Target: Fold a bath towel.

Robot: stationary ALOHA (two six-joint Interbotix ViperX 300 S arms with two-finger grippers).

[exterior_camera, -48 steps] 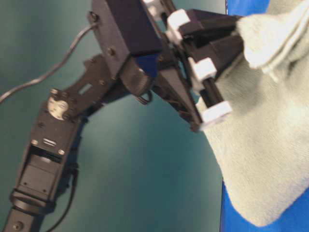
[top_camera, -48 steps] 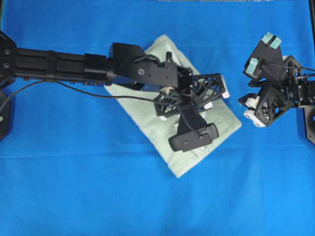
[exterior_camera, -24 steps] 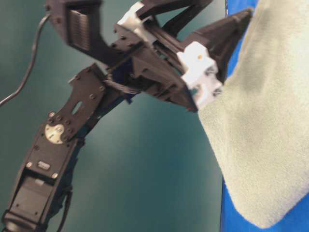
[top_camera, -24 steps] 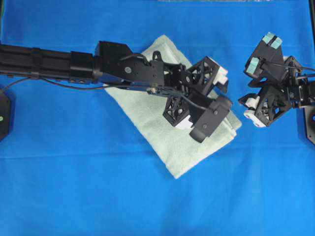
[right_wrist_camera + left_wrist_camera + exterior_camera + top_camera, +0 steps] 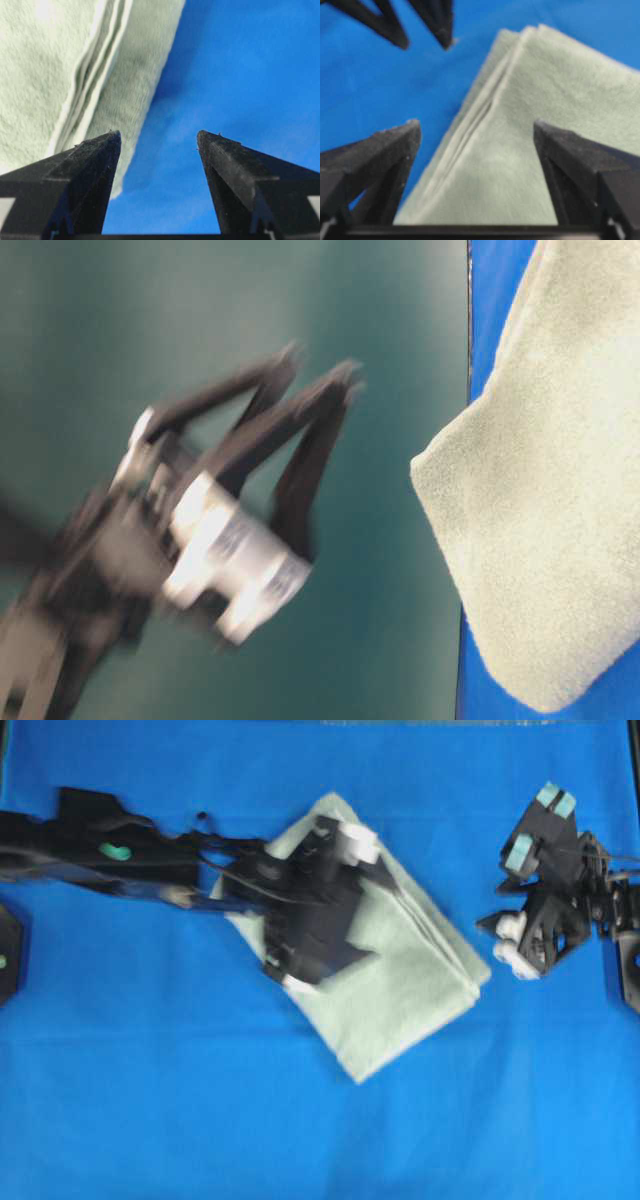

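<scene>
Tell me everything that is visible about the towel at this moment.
The towel is pale sage-green, fuzzy terry cloth. It lies folded into a tidy rectangle, set diagonally on the blue cloth. Stacked layers with thin hems show along one long edge in both wrist views. The left gripper is above its upper-left part, jaws open; it does not look held. The right gripper, also open, is just off its right corner, apart from it.

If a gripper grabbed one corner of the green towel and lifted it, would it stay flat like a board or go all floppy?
Probably floppy. The bath towel is soft, fuzzy terry, so the folded stack would likely sag and come undone. Its layered edges lie loose on each other, so a corner pinch might lift only the top layers. It should not slide much on the blue cloth, since both look like fabric.
</scene>
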